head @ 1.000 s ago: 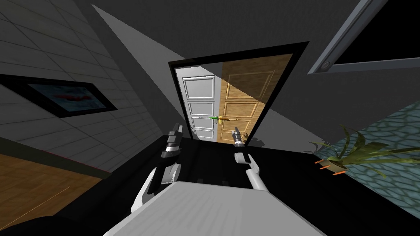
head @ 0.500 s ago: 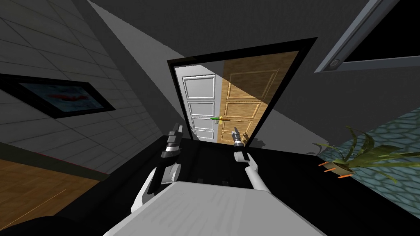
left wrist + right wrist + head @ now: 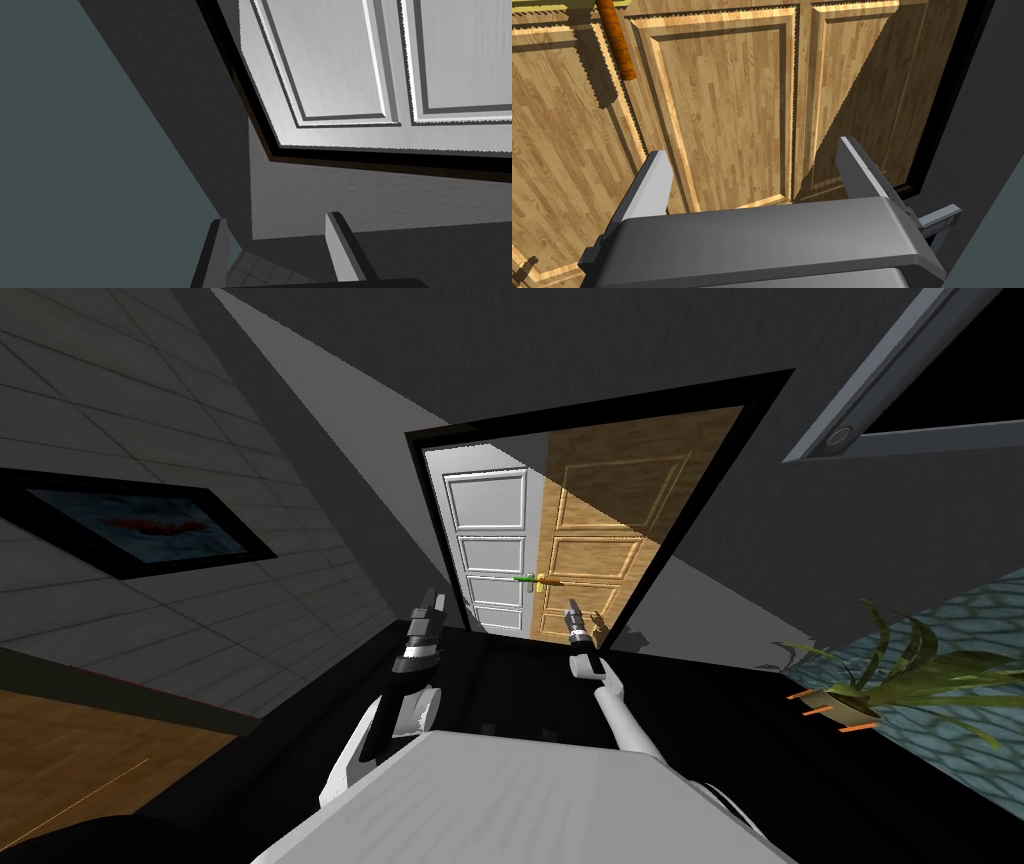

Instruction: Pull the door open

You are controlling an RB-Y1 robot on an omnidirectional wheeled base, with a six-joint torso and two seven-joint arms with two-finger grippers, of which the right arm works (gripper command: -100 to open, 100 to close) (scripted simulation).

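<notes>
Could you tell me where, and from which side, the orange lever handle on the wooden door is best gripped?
Grip the orange lever handle on its round bar, toward the free end. I would come straight at the face of the wooden door with the open right gripper straddling the bar. The bar's shadow suggests it stands off the panel, probably leaving room behind it.

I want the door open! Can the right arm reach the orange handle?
Probably yes: the open right gripper faces the wooden door, nothing lies between, but the orange handle sits off to one side.
</notes>
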